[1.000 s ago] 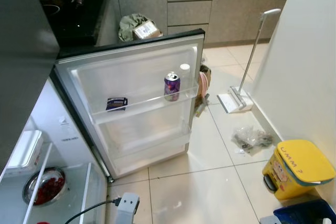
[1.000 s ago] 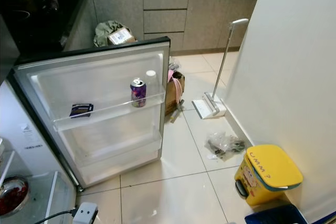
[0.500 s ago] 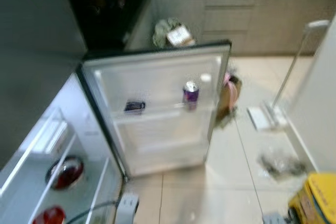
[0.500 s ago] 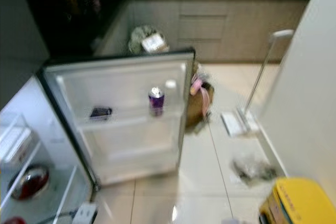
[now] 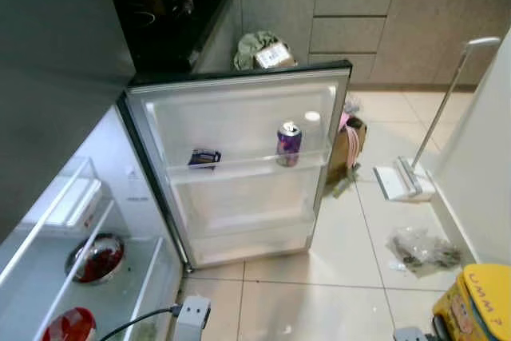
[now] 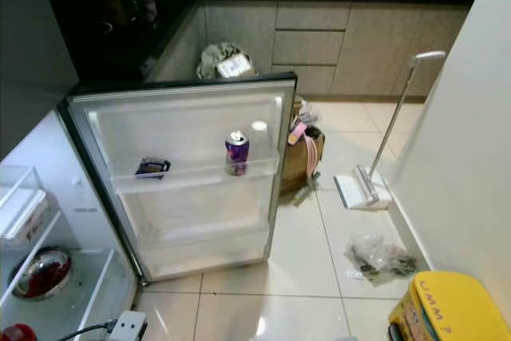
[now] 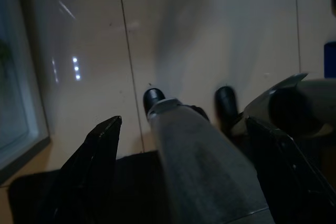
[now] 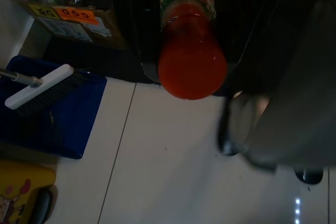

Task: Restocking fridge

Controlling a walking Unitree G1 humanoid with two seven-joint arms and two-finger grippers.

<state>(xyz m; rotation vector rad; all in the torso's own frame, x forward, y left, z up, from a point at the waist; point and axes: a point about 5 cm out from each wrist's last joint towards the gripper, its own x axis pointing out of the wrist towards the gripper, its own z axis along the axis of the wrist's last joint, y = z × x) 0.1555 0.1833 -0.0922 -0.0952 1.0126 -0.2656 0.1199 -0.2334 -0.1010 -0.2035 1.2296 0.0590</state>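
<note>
Red-orange sauce bottle (image 8: 192, 40) clamped in right hand (image 8: 192, 3), hanging over tiled floor (image 8: 168, 171) next to blue dustpan (image 8: 52, 114). Fridge door (image 5: 239, 157) stands open: purple can (image 5: 288, 144) and small dark packet (image 5: 204, 157) on its door shelf, metal bowl (image 5: 95, 258) on a shelf inside. Left hand (image 7: 184, 171) fingers apart, empty, low over floor; yellow bin (image 6: 443, 313) at right.

Floor (image 6: 303, 277): glossy cream tile w/ glare spots. Fridge door (image 5: 239, 173) liner: smooth white plastic, clear shelf rail. Can (image 5: 288, 144): shiny metal, purple print. Bowl (image 5: 96, 257): polished steel. Bottle (image 8: 191, 40) in right tool: clear plastic, prob. Bin (image 6: 447, 309): matt yellow plastic.
</note>
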